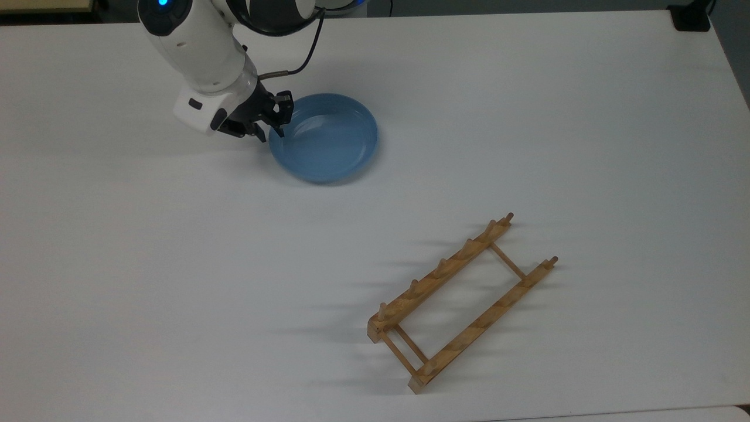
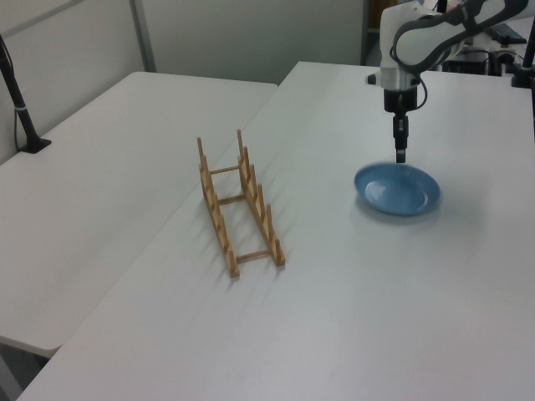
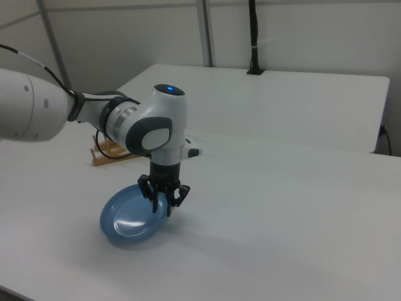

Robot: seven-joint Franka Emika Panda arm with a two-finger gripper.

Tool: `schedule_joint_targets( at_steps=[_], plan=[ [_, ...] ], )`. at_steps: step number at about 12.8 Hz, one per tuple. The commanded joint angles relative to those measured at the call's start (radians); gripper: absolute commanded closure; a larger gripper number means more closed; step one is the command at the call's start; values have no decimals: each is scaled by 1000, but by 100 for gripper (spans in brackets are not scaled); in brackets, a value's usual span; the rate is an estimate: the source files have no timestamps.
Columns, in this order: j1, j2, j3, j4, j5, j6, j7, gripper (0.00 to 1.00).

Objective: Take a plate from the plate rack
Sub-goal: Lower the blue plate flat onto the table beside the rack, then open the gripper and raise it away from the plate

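Note:
The light-blue plate (image 1: 328, 140) lies flat on the white table, far from the wooden plate rack (image 1: 439, 272), which stands bare near the top view's lower right. My gripper (image 1: 270, 133) is at the plate's rim on the top view's left, fingers open and straddling that rim. In the left view the gripper (image 2: 400, 156) hangs just over the far edge of the plate (image 2: 399, 190), with the rack (image 2: 219, 221) to the left view's left. In the right view the gripper (image 3: 162, 207) stands spread over the plate (image 3: 128, 219), and the rack (image 3: 106, 152) sits behind the arm.
The white table (image 1: 176, 264) is wide and bare around both things. A black clamp base (image 1: 691, 17) sits at its far right corner in the top view. A second white table with a black post (image 2: 21, 109) adjoins it on the left view's left.

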Motion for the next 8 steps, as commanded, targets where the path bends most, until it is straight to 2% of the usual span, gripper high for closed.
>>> schedule_joint_targets(
  at_steps=[1,2,5,8],
  plan=[
    [4,-15,-4,7,-13,17,-7,0],
    [4,-30,-6,29,-11,6,6,0],
    [9,-101,-7,125,-11,-107,165,0],
    [19,-182,-8,239,-11,-273,424,0]
  ],
)
